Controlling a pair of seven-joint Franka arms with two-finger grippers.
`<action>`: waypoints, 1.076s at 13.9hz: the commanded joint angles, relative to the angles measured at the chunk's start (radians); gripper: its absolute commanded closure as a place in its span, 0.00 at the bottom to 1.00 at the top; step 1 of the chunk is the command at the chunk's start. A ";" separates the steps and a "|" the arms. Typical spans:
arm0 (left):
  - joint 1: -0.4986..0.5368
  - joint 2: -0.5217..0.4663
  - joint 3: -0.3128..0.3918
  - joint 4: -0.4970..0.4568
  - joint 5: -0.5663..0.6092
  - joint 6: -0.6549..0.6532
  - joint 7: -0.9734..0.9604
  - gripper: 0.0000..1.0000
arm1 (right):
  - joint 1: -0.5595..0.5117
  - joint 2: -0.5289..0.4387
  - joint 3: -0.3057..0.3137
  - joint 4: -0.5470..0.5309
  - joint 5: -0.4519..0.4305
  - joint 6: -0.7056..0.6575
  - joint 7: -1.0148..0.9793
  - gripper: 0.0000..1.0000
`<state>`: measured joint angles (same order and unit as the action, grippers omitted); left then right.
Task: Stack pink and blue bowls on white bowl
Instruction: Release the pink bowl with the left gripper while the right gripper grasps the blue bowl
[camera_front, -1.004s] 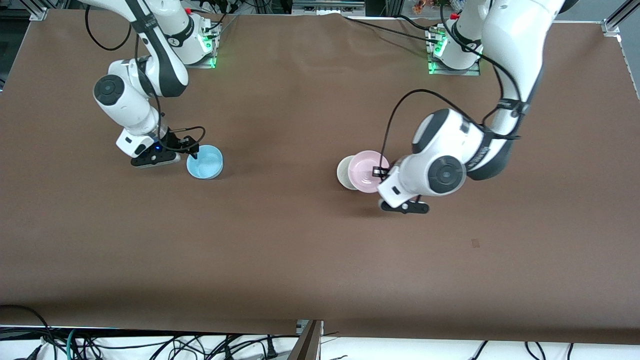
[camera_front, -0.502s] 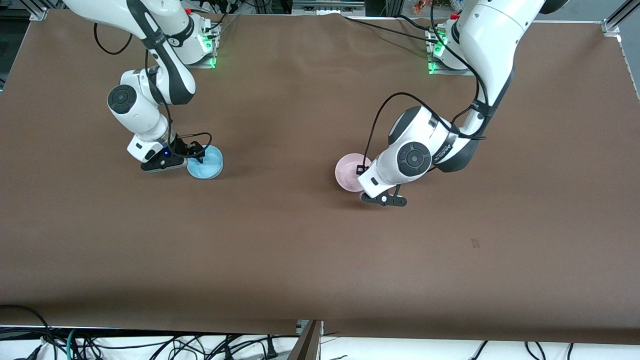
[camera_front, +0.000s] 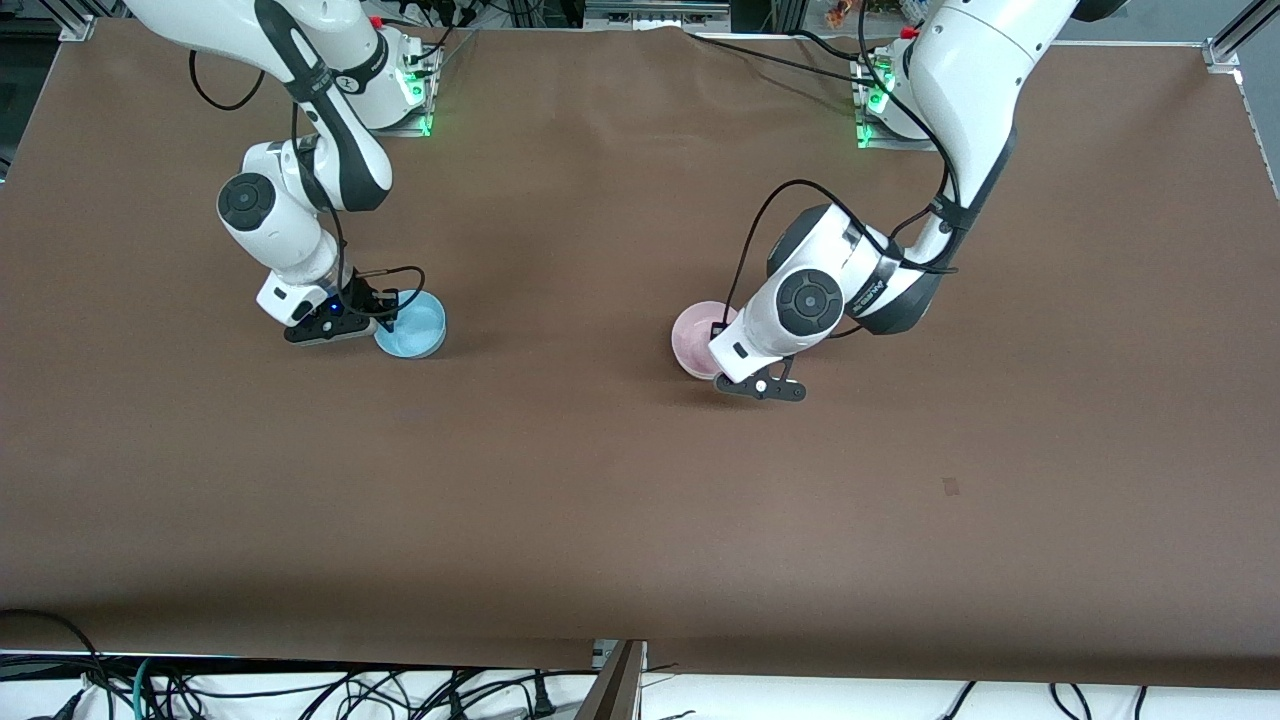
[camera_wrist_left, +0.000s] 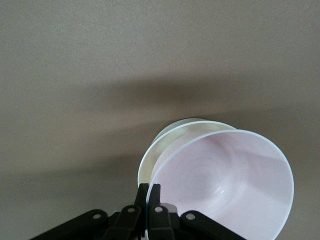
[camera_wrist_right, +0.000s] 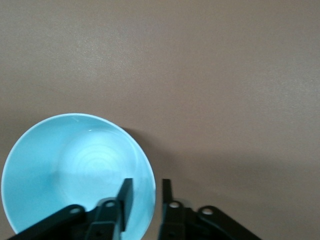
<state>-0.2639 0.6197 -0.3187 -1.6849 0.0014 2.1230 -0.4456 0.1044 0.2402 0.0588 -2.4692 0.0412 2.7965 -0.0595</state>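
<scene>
Bowls look light, stiff and slick, so I favour rim grips: left claw (camera_wrist_left: 148, 192) pinches the pink bowl (camera_wrist_left: 225, 175) over the white bowl (camera_wrist_left: 165, 137), while right claw (camera_wrist_right: 145, 192) straddles the blue bowl (camera_wrist_right: 75, 170) rim, parted.

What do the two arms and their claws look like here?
Both arms are glossy white with dark grey joint bands and round dark caps. Loose black cables loop to each wrist. The left claw and right claw are black. Green lights glow at both bases.

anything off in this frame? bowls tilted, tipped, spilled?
One thing: the pink bowl, pinched at its rim by the left gripper, sits tilted in the white bowl, not nested. The blue bowl is upright, right gripper straddling its rim.
</scene>
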 joint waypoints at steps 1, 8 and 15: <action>-0.008 -0.035 0.009 -0.036 0.019 0.017 -0.018 1.00 | -0.003 0.005 -0.002 0.012 0.000 0.009 -0.008 1.00; -0.005 -0.029 0.010 -0.032 0.017 0.026 -0.021 0.00 | 0.000 0.005 0.000 0.238 0.017 -0.307 0.036 1.00; 0.044 -0.181 0.021 -0.006 0.019 -0.178 -0.007 0.00 | 0.122 0.066 0.001 0.535 0.069 -0.604 0.295 1.00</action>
<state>-0.2520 0.5271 -0.3019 -1.6802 0.0016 2.0272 -0.4479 0.1773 0.2524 0.0627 -2.0017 0.0760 2.2118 0.1550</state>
